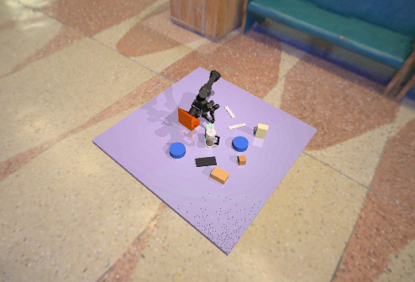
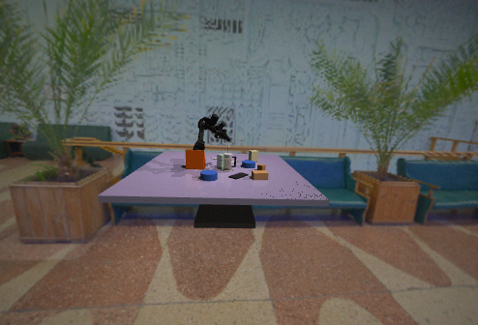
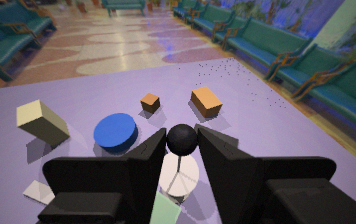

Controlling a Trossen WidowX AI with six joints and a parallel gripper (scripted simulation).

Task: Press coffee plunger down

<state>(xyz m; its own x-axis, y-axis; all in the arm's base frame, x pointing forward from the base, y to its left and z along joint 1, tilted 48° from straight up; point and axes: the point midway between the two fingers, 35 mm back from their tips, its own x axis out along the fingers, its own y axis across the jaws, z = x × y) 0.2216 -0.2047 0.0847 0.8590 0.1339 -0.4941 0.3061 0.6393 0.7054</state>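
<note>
The coffee press (image 1: pixel 210 142) (image 2: pixel 228 162) stands upright on the lilac table, with its dark handle at the side. Its pale round lid (image 3: pixel 175 176) shows below the fingers in the wrist view. The thin plunger rod rises well above the lid to a black ball knob (image 3: pixel 182 140). My gripper (image 1: pixel 212 120) (image 2: pixel 228 139) (image 3: pixel 182 132) is above the press, shut on the plunger knob, with one finger at each side of it. The lower part of the press is hidden in the wrist view.
A pale green block (image 1: pixel 209 126) (image 3: pixel 166 210) stands close beside the press. An orange-red box (image 1: pixel 186 119) (image 2: pixel 195 159) is near the arm. Blue discs (image 1: pixel 177 150) (image 1: pixel 240 143), a black slab (image 1: pixel 206 161), an orange block (image 1: pixel 219 174) and a cream block (image 1: pixel 261 131) lie around.
</note>
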